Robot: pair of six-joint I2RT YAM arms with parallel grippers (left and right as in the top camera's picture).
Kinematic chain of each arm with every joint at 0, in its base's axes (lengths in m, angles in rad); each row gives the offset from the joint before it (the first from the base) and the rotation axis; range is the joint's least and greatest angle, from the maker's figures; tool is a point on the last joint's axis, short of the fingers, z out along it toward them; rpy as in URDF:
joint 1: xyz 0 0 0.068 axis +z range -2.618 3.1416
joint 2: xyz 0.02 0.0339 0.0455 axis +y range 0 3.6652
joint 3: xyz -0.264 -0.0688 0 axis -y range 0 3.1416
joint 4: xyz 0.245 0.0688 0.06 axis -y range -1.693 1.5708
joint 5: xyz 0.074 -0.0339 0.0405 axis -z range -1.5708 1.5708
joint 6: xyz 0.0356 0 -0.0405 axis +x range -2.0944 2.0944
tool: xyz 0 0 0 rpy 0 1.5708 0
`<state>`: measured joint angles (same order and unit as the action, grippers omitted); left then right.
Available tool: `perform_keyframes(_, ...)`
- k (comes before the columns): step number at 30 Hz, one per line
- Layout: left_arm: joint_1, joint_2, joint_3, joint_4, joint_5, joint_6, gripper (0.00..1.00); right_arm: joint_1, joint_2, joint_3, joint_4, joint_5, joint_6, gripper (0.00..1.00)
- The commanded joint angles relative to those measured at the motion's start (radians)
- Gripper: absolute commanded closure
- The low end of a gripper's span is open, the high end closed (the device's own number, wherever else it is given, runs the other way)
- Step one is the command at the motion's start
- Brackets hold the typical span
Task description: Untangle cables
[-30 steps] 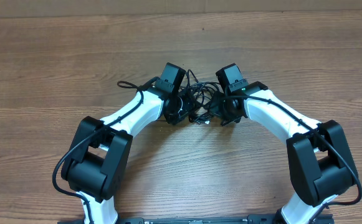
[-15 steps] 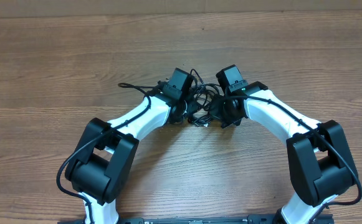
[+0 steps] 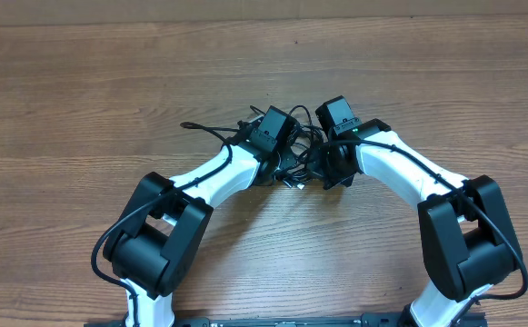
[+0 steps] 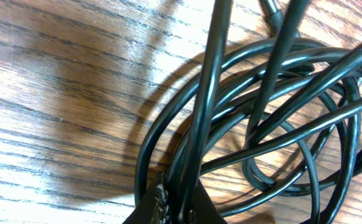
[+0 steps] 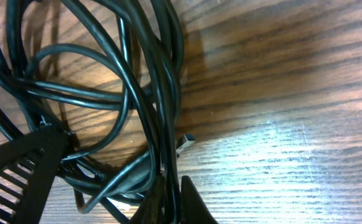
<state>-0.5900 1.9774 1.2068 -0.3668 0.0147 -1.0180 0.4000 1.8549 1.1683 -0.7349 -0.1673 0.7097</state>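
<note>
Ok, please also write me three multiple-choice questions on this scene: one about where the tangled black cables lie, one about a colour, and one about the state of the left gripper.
1. Where on the brown wooden table does the tangled bundle of thin black cables lie?
A) at its far left edge
B) between the left gripper and the right gripper
C) at its far right corner

2. What colour are the long curved arm links?
A) white
B) red
C) yellow

3. What is the left gripper's state?
A) wide open above the bundle
B) shut on a cable strand
C) out of every view

Answers:
1 B, as the overhead view shows the bundle between both wrists.
2 A, as both links are plainly white.
3 B, as the left wrist view shows the fingertips pinching one strand.
</note>
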Motion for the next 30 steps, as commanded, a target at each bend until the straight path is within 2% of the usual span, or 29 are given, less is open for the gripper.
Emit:
perform_keyframes(1,0.03,0.047,0.0,0.0,-0.019,0.011,0.96,-0.003,0.005,-0.007,-0.016,0.005,-0.005,0.96)
perform_keyframes(5,0.095,0.027,0.034,-0.002,0.011,0.019,0.96,-0.003,0.005,-0.007,-0.035,0.005,-0.062,0.96)
perform_keyframes(12,0.234,0.015,0.105,-0.002,0.192,0.015,0.96,-0.003,0.005,-0.007,-0.104,0.009,-0.207,0.96)
perform_keyframes(17,0.305,0.015,0.119,0.0,0.36,0.027,0.96,-0.003,0.005,-0.007,-0.098,0.015,-0.209,0.96)
perform_keyframes(20,0.322,0.015,0.118,0.001,0.402,0.065,0.96,-0.003,0.005,-0.006,-0.063,0.016,-0.191,0.95)
perform_keyframes(24,0.318,0.015,0.118,0.001,0.401,0.13,0.96,-0.003,0.005,0.008,-0.002,-0.032,-0.149,0.67)
perform_keyframes(27,0.3,0.015,0.118,0.001,0.4,0.153,0.96,-0.003,0.005,0.045,0.027,-0.162,-0.149,0.58)
perform_keyframes(30,0.278,0.015,0.118,0.0,0.374,0.167,0.96,-0.003,0.005,0.071,0.049,-0.259,-0.149,0.55)
